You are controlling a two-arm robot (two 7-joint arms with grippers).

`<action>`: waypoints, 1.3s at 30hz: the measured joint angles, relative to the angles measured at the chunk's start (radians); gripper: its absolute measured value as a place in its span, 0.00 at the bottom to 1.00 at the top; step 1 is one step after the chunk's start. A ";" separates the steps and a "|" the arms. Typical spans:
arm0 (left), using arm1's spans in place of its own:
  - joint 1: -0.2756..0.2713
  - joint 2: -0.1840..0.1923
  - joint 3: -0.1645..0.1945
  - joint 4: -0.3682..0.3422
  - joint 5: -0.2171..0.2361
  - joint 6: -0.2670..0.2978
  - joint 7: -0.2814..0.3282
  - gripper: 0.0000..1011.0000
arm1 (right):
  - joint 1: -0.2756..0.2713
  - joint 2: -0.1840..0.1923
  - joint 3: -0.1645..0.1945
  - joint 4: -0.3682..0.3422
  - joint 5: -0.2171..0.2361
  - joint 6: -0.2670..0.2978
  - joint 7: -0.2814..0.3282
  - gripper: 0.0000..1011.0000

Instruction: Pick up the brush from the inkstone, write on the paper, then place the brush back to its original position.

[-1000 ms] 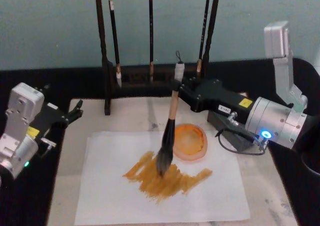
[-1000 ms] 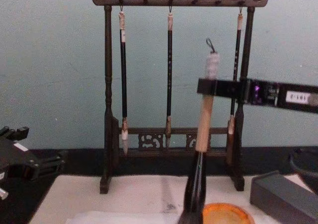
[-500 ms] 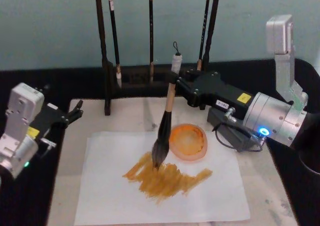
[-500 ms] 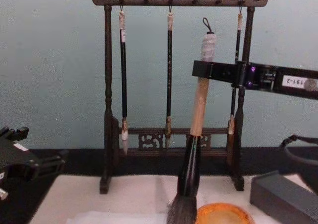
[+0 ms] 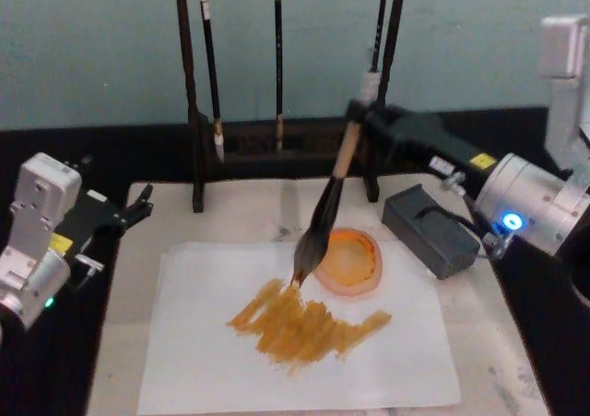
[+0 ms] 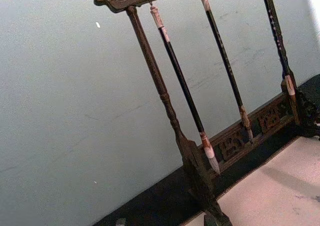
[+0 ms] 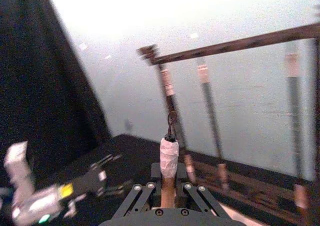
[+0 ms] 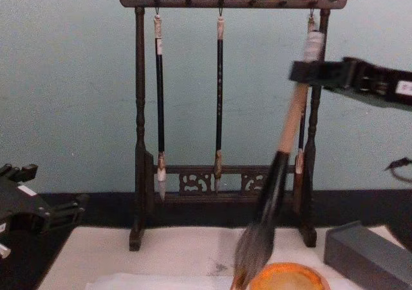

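Observation:
My right gripper (image 5: 362, 112) is shut on the upper handle of the brush (image 5: 324, 208), just under its white cap (image 7: 168, 156). The brush leans, top toward the right and back. Its bristles (image 5: 303, 259) hang at the left rim of the orange inkstone (image 5: 350, 261), seen also in the chest view as the inkstone (image 8: 284, 278). The tip points at the white paper (image 5: 203, 361) beside the orange strokes (image 5: 304, 326); I cannot tell whether it touches. My left gripper (image 5: 132, 210) is parked open at the left edge of the mat.
A dark wooden rack (image 8: 222, 2) with thin hanging brushes (image 5: 277, 56) stands at the back, close behind the held brush's cap. A grey box (image 5: 430, 230) lies right of the inkstone. The beige mat (image 5: 249, 211) sits on a black table.
My right gripper has moved right and back, tilting the brush from nearly upright to a lean. The bristles left the middle of the strokes and moved toward the inkstone's left rim. The left arm stayed still.

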 joint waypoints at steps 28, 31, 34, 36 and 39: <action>0.000 0.000 0.000 0.000 0.000 0.000 0.000 1.00 | -0.078 -0.107 0.267 0.152 0.517 0.111 -0.328 0.17; 0.000 0.000 0.000 0.000 0.000 0.000 0.000 1.00 | -0.086 -0.113 0.280 0.163 0.568 0.128 -0.347 0.17; 0.000 0.000 0.000 0.000 0.000 0.000 0.000 1.00 | -0.094 -0.114 0.285 0.170 0.607 0.141 -0.359 0.17; 0.000 0.000 0.000 0.000 0.000 0.000 0.000 1.00 | -0.096 -0.115 0.285 0.174 0.624 0.149 -0.364 0.17; 0.000 0.000 0.000 0.000 0.000 0.000 0.000 1.00 | -0.099 -0.115 0.282 0.183 0.652 0.163 -0.371 0.17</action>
